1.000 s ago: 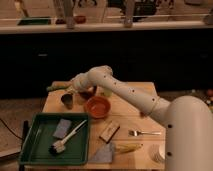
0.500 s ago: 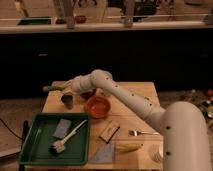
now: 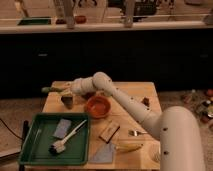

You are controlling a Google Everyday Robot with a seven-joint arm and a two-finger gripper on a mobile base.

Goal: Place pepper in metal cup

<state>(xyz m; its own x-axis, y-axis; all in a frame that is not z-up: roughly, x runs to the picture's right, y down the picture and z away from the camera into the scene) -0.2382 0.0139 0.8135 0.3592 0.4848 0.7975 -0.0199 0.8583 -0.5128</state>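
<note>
The slim green pepper (image 3: 50, 90) sticks out to the left from my gripper (image 3: 64, 90), above the table's far left edge. The gripper is shut on the pepper's right end. The small dark grey metal cup (image 3: 67, 101) stands upright on the wooden table, just below and slightly right of the gripper. The pepper is outside the cup, level and a little above its rim. My white arm (image 3: 125, 102) reaches in from the lower right, across the back of the table.
An orange-red bowl (image 3: 97, 106) sits right of the cup. A green tray (image 3: 30, 150) at front left holds a brush and a grey sponge. A wooden block (image 3: 109, 131), fork (image 3: 136, 133), pale yellow item (image 3: 128, 147) and grey cloth (image 3: 104, 153) lie in front.
The gripper with the pepper has shifted slightly left and down, closer to the cup. Nothing else on the table has moved.
</note>
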